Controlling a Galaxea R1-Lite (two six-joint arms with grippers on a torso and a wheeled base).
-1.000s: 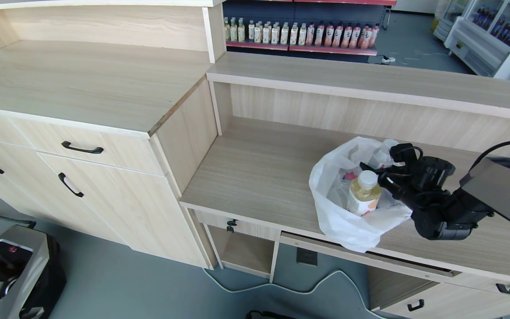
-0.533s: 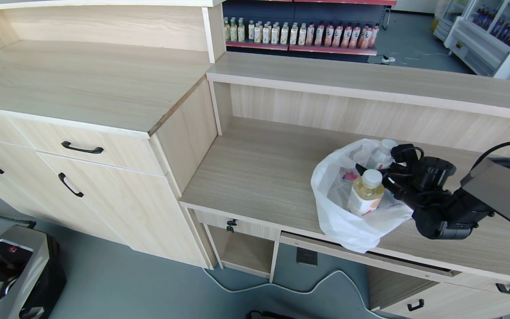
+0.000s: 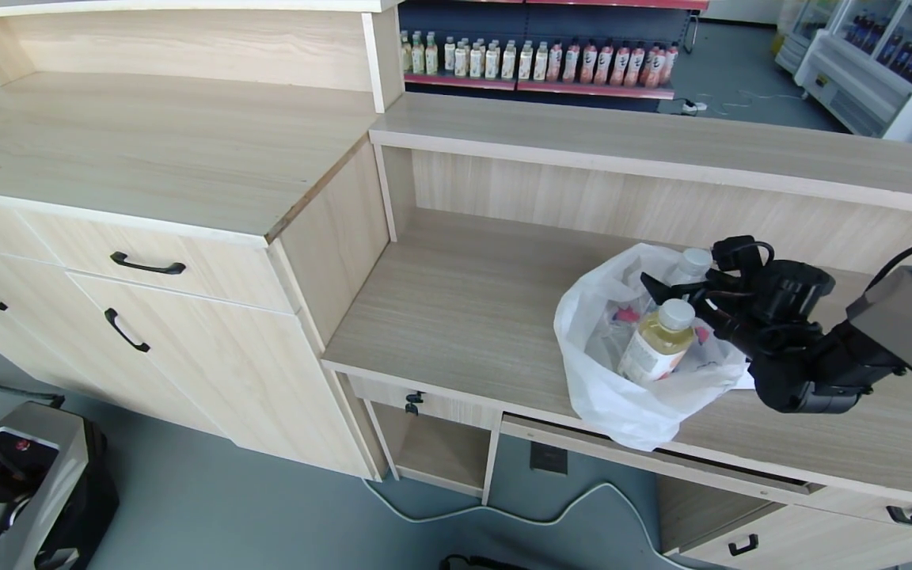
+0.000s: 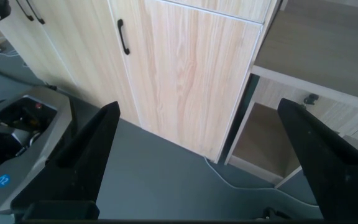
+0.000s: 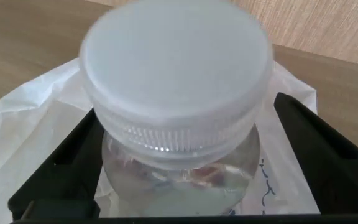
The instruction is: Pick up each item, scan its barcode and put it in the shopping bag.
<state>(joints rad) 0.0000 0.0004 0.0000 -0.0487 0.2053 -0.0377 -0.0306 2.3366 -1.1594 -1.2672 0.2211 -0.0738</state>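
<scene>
**A:** How did the right gripper (image 5: 185, 106) stand?

**B:** Its fingers were spread wide, one on each side of the white-capped bottle (image 3: 654, 348). A gap showed on one side, so I judged it was not clamping. The left gripper (image 4: 197, 106) hung open too, low by the cabinet door (image 4: 191, 68).

**A:** And the bottle?

**B:** It leaned inside the shopping bag (image 3: 598, 380) on the lower counter (image 3: 464, 317), just beside a second bottle (image 3: 689, 269).

**A:** Which step, then?

**B:** Bagging this item, I'd say, right at the let-go. The next move called for drawing the arm back and up without the fingers catching the cap or the thin plastic.
</scene>
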